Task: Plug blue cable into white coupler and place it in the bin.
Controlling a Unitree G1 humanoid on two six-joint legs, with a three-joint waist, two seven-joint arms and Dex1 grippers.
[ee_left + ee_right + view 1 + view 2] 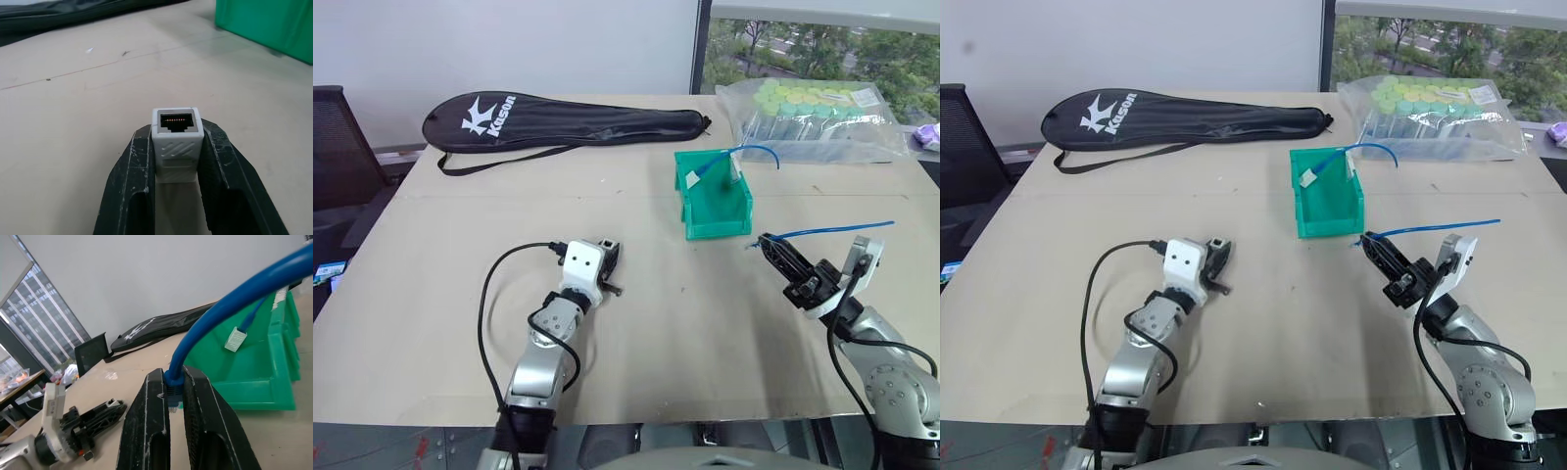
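Meanwhile, the left tool (177, 161) is pinching the tiny white plastic coupler (176, 143) between its black fingers, low over the near-left part of the beige tabletop (685, 333), its dark socket facing outward. The right tool (175, 396) is clamping the thin bright blue cable (822, 232) near its plug end, just near-right of the small green plastic bin (713, 201), which is holding another blue cable with a white coupler.

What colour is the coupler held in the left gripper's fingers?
White, with a dark socket opening; the coupler shows best in the left wrist view.
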